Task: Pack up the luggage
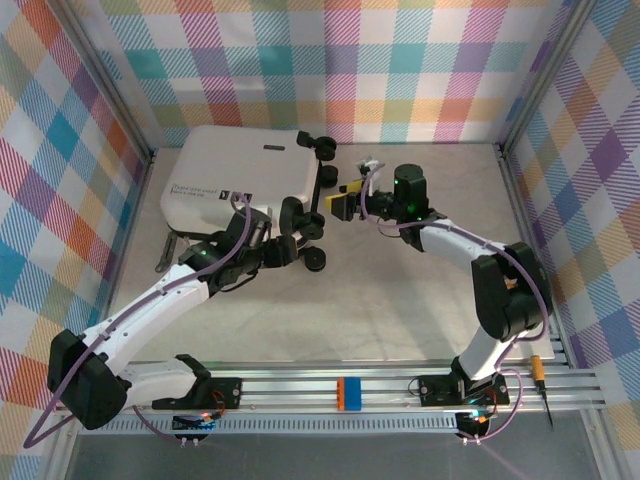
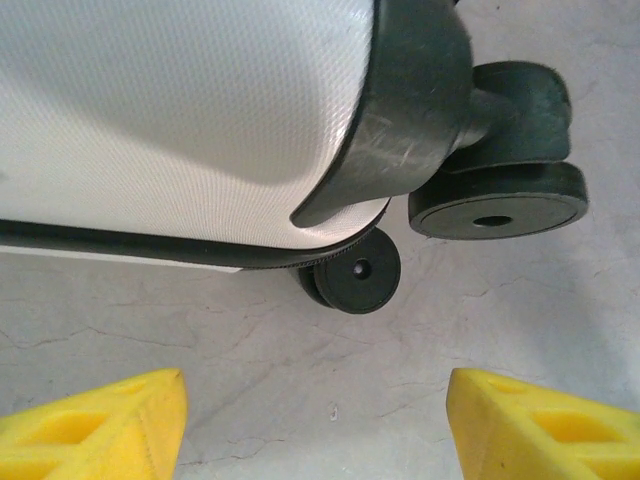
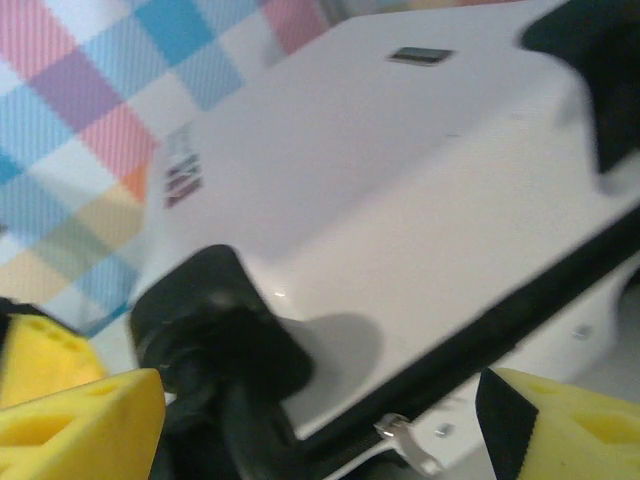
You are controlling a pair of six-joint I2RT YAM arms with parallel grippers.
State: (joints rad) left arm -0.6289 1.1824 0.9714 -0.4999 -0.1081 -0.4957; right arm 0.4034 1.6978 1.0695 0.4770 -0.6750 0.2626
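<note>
Lying closed and flat on bench [image 1: 380, 300], back left: white luggage [image 1: 235, 175]. Hovering wide open just off its near corner wheel [image 2: 360, 270]: left gripper [image 1: 305, 238], gripping nothing. Sitting open too, right by wheel end: right gripper [image 1: 345, 203].

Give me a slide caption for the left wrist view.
Left pincer, open, facing the wheels at a corner of the white suitcase on the table.

Small white hard-shell suitcase [image 1: 235, 175] is lying flat and closed toward the far left of the overhead view, its black wheels [image 1: 322, 150] pointing right, a black seam running round its textured shell.
</note>
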